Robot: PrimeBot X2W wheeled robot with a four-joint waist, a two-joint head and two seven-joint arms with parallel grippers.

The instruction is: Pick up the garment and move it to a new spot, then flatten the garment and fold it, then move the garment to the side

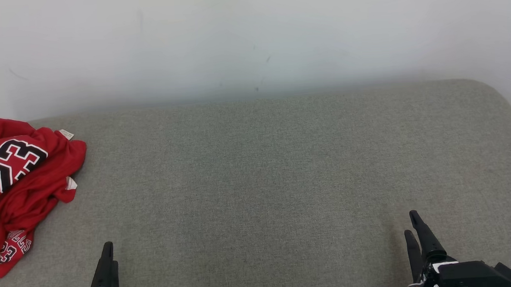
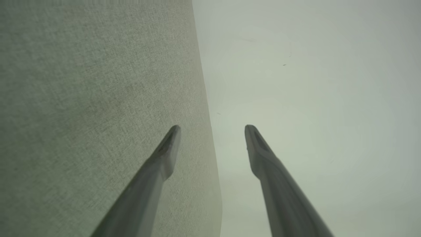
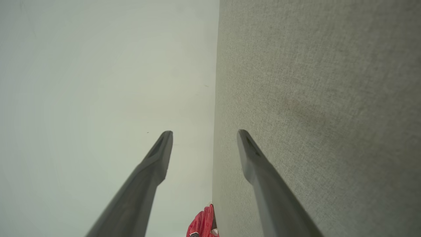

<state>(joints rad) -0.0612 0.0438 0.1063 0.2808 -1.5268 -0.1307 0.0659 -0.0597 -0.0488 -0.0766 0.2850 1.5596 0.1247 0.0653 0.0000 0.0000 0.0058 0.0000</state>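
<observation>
In the head view the red garment [image 1: 20,179] lies crumpled at the far left edge of the grey cushion [image 1: 257,182]. It is clear of the left gripper [image 1: 108,253] at lower left and well apart from the right gripper [image 1: 411,225] at lower right. The left wrist view shows that gripper's fingers [image 2: 164,158] spread wide and empty, between cushion and pale wall [image 2: 312,82]. In the right wrist view the fingers [image 3: 256,164] are likewise spread and empty, and a scrap of the garment shows at the bottom edge.
</observation>
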